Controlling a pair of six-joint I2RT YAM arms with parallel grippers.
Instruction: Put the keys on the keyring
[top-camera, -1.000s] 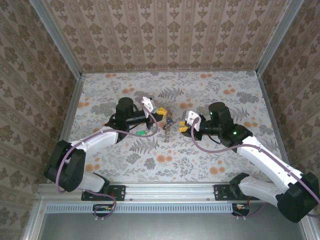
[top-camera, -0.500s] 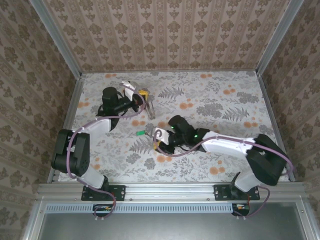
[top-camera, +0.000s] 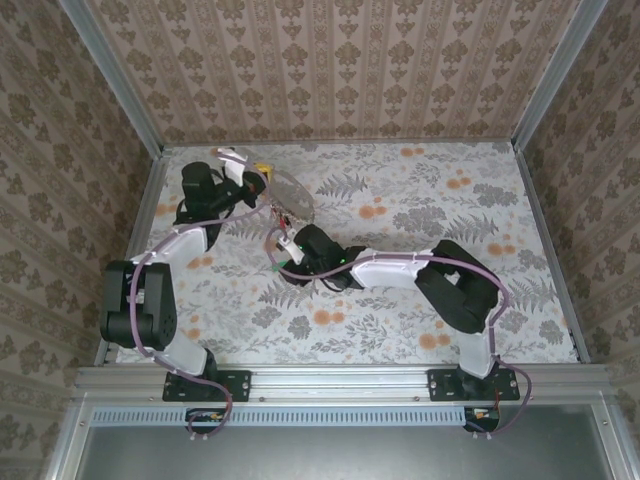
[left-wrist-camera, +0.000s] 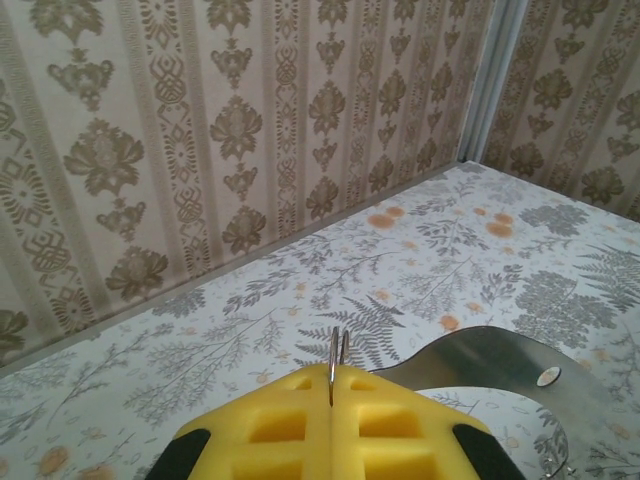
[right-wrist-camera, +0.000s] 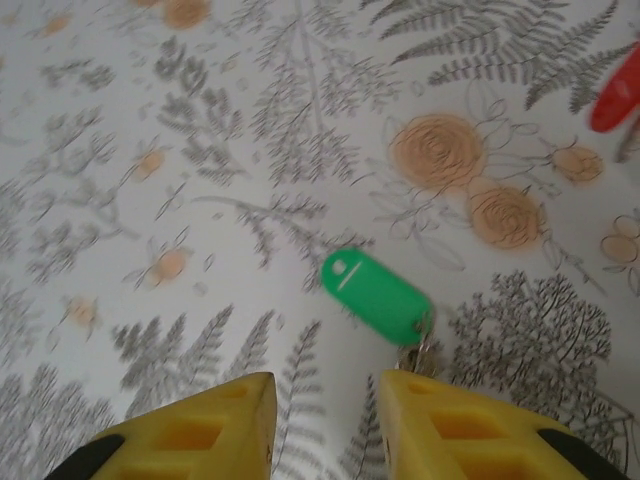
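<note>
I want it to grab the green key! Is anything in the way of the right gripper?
Nothing visible is. The green key lies on the table just ahead of the open right gripper, with only bare tabletop between them.

The left end effector (top-camera: 257, 172) has retracted from the centre of the worktop (top-camera: 420, 300) towards its far left corner, taking the keyring (left-wrist-camera: 333, 352) along, clamped between its pads. The right end effector (top-camera: 283, 249) has crossed from centre-right to centre-left and now stands just short of the green key (right-wrist-camera: 375, 285).
</note>
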